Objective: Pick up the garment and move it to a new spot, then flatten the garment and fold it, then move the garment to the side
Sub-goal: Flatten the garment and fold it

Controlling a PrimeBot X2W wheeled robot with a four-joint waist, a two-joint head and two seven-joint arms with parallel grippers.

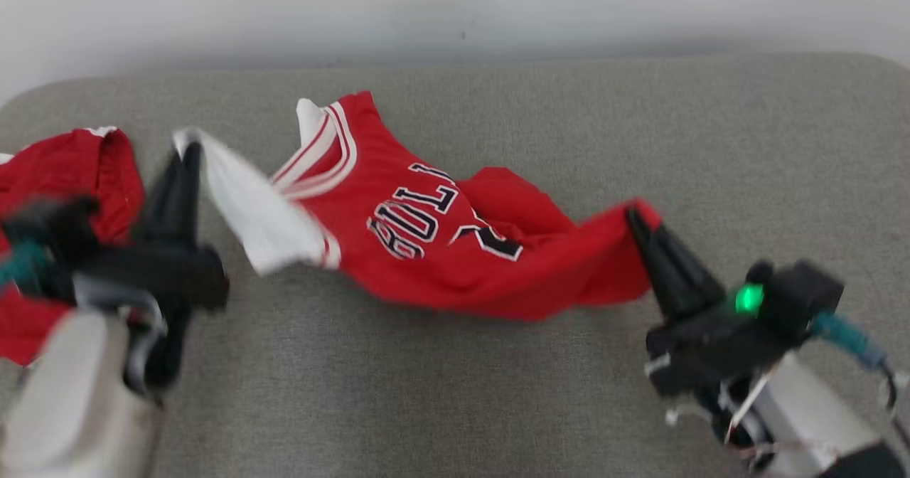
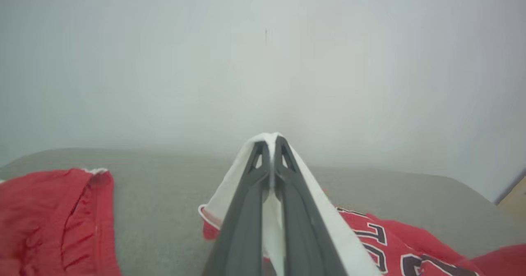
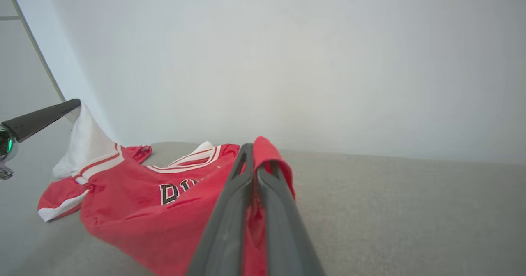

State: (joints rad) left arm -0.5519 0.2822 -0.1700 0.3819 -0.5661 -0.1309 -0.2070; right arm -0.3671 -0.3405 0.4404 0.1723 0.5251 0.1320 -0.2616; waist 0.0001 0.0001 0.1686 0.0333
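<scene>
Pinching the jersey's (image 1: 426, 250) white trim in my closed left hand (image 1: 188, 153) and a red corner in my closed right hand (image 1: 634, 216), I judge this soft, light cloth, sagging onto the worktop (image 1: 498, 392) between them, best held by its edges.

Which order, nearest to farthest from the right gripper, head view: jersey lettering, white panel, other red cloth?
1. lettering, middle of the jersey, left of the right gripper.
2. white panel, jersey's left end.
3. red cloth, far left edge.
</scene>
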